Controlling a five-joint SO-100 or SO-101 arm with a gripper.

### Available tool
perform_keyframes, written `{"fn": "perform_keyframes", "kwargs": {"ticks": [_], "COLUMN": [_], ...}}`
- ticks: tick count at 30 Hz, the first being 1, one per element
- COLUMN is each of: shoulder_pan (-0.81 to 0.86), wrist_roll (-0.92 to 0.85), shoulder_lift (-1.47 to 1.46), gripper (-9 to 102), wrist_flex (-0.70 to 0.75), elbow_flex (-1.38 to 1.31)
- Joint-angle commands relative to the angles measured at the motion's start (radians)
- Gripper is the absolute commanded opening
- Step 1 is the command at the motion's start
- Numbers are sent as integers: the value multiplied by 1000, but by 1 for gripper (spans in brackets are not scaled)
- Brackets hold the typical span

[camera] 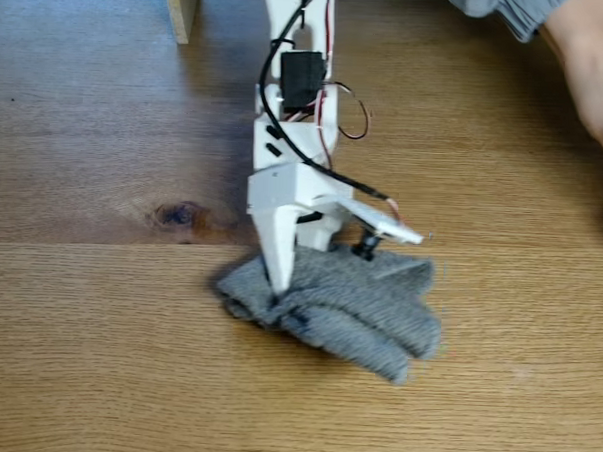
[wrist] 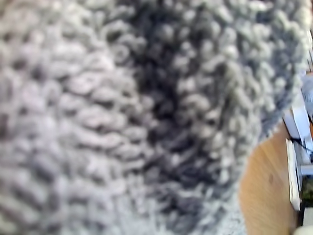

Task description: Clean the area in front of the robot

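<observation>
I've got the robot [camera: 290, 135] down on the grey cloth [camera: 343, 303], which sits crumpled in the middle of the area [camera: 86, 357], just right of a dark knot [camera: 177, 215] in the fixed view. The gripper [camera: 325, 262] jaws are closed, one finger [camera: 278, 255] pressed into the cloth's left edge, the wrist camera's mount angled off right; clamping the cloth. Wrist view is filled with terry loops. To wipe well I'd keep downward pressure and drag slowly so the cloth doesn't bunch. Oak tabletop, wooden post [camera: 181, 9] at back, a person's hand [camera: 598, 74] top right.
</observation>
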Motion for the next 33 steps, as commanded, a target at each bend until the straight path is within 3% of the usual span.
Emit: {"fn": "perform_keyframes", "kwargs": {"ticks": [1, 9, 14, 18, 24, 29, 33], "shoulder_pan": [143, 170, 235, 328, 529, 695, 784], "wrist_roll": [9, 405, 555, 586, 466, 383, 337], "shoulder_lift": [87, 529, 792, 937, 1029, 1043, 1066], "gripper": [0, 0, 0, 0, 0, 0, 0], "wrist_flex": [140, 673, 983, 1256, 1690, 1700, 1582], "elbow_flex": [-2, 0, 0, 2, 3, 91, 299]}}
